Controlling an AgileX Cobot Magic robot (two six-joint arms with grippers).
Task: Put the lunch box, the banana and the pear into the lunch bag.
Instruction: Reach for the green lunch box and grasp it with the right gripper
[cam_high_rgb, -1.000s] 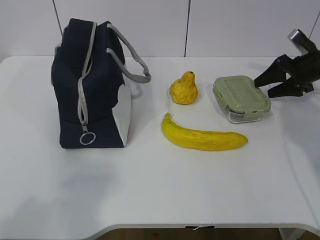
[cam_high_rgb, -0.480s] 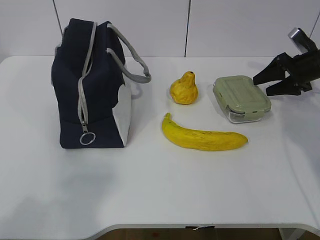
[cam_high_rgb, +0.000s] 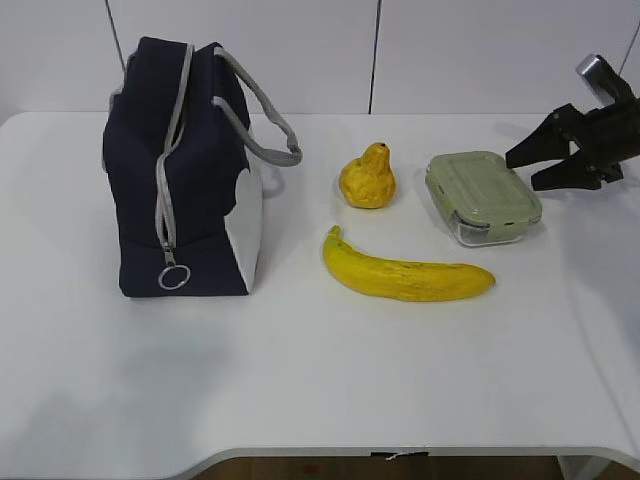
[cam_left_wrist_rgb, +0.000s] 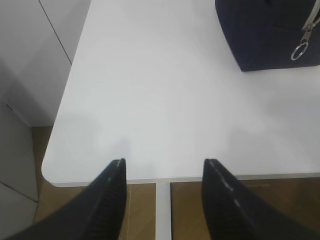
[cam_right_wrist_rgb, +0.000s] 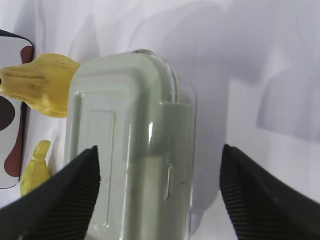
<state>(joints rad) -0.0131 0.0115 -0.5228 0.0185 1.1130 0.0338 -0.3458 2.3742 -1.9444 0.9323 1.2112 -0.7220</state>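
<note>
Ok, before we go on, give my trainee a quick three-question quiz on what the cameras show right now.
1. True or false: the lunch bag is zipped shut.
2. Which item lies closest to the right gripper? A) the pear B) the banana C) the lunch box
3. Fill in: the left gripper hovers over the table's front ____, its fingers holding nothing.

Key:
1. False; the zipper is open, its ring pull hanging low.
2. C; the open fingers sit just beside the lunch box, not yet gripping it.
3. Edge.
</note>
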